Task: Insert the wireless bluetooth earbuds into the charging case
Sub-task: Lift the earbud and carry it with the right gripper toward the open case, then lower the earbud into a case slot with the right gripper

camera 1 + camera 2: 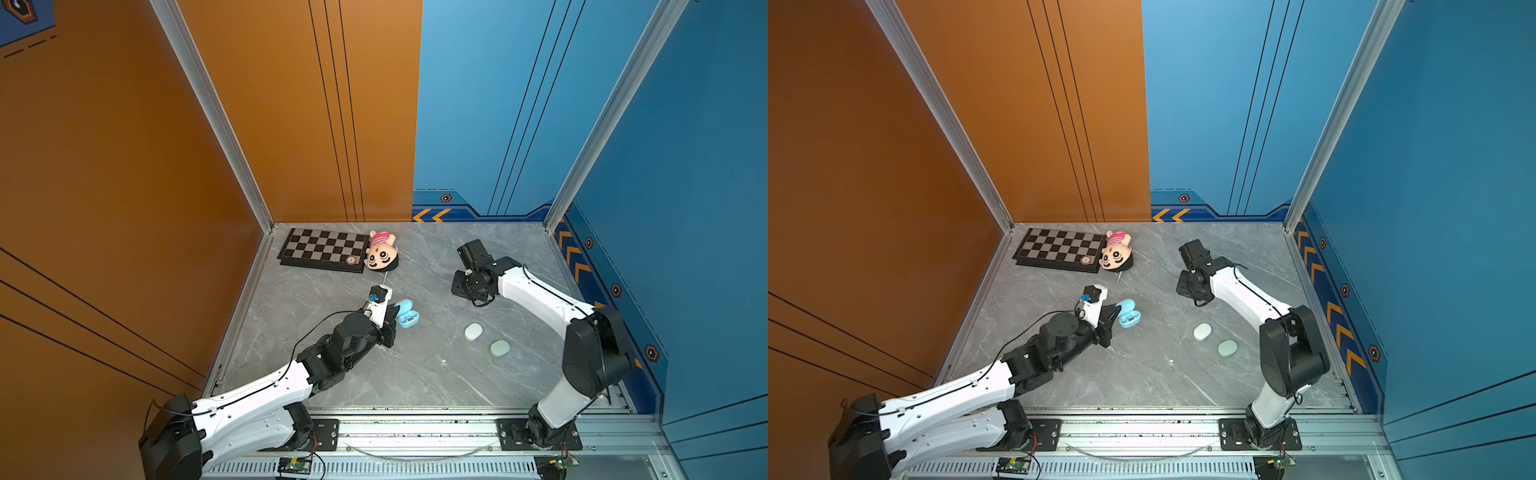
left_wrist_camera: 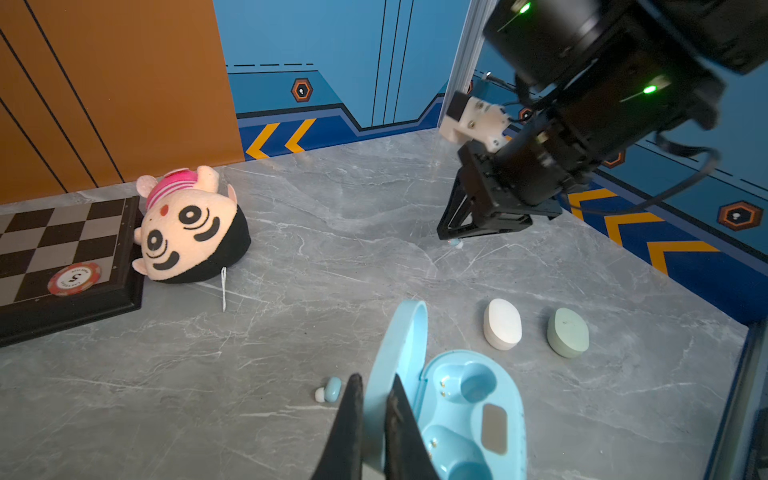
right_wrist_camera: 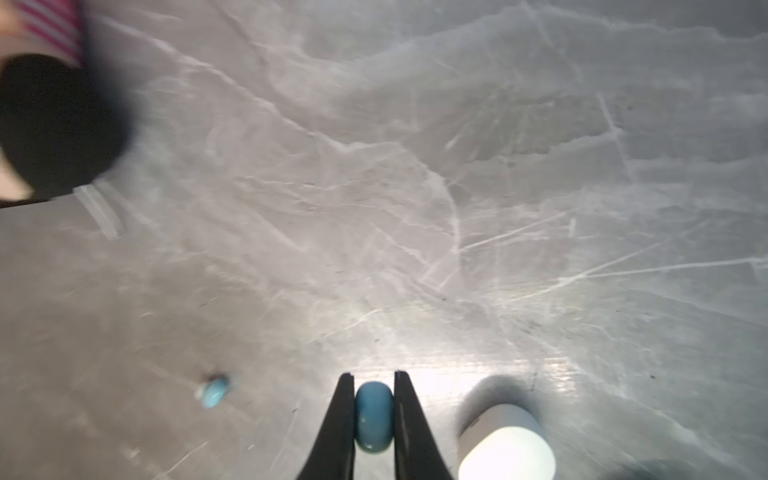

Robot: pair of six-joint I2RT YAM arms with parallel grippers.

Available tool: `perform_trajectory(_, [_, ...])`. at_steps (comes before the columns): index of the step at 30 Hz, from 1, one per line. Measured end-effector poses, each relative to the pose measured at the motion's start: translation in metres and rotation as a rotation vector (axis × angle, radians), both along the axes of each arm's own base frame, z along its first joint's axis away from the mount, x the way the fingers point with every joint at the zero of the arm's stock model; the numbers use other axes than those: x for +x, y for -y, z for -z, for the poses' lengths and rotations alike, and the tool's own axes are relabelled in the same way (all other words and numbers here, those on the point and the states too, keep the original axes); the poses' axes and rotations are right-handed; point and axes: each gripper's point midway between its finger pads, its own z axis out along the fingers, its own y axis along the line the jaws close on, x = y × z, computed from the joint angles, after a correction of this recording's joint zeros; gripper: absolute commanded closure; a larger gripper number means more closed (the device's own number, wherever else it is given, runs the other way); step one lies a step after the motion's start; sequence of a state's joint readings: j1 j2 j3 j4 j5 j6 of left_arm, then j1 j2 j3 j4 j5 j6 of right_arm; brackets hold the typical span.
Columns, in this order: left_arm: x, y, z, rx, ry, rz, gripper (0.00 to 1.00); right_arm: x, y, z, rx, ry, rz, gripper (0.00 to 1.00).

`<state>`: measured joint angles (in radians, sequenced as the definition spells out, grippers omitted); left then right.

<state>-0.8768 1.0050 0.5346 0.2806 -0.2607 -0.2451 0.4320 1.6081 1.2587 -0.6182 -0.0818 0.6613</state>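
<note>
Near the middle of the counter (image 1: 436, 374), charging case (image 1: 406, 316): pale blue, held up in the air with its lid standing open and its two wells facing upward.
Left fingers (image 2: 353, 419): reaching in from the near left and pinching the raised lid of the charging case, one finger on each face of the lid.
Right fingers (image 3: 340, 415): pointing down at the counter, to the right of the charging case and farther back, and clamping a blue earbud between them.
Blue earbud (image 3: 374, 415): sitting between the tips of the right fingers, well apart from the charging case. It is held up off the counter.
Second earbud (image 2: 330, 390): pale blue with a white tip, lying loose on the counter well below the lifted charging case, not touching it.
White case (image 1: 473, 332) and mint case (image 1: 500, 348): both closed, lying near each other to the right of the charging case, on the near side of the right fingers.
Chessboard (image 1: 324, 249): lying at the far left corner and carrying a red poker chip (image 1: 351, 260) at its right edge.
Plush head (image 1: 381, 251): lying against the right edge of the chessboard.
</note>
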Motion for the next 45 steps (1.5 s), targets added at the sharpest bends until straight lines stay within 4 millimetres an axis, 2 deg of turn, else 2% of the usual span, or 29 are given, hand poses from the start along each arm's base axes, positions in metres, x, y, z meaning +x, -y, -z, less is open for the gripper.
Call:
perform_trajectory(2, [0.008,0.001,0.008,0.012,-0.014,-0.011,1.00,-0.007,-0.016,-0.024,0.106,0.046,-0.072,0.90])
perform_trajectory(6, [0.021,0.007,0.013,0.019,-0.032,-0.010,1.00,-0.022,-0.041,-0.058,0.269,0.092,-0.188,0.89])
perform_trajectory(14, [0.041,0.021,-0.008,-0.032,-0.011,0.017,1.00,-0.053,-0.081,-0.124,0.529,0.175,-0.365,0.89])
perform_trajectory(19, [0.041,0.028,-0.021,-0.057,0.005,0.045,1.00,-0.072,-0.101,-0.151,0.636,0.197,-0.462,0.89])
perform_trajectory(25, [0.038,0.031,-0.030,-0.068,0.022,0.074,1.00,-0.086,-0.114,-0.158,0.686,0.184,-0.533,0.89])
perform_trajectory(34, [0.030,0.030,-0.048,-0.100,0.056,0.109,1.00,-0.097,-0.122,-0.156,0.700,0.163,-0.571,0.89])
perform_trajectory(45, [0.029,0.032,-0.055,-0.113,0.063,0.130,1.00,-0.103,-0.133,-0.147,0.687,0.147,-0.620,0.89])
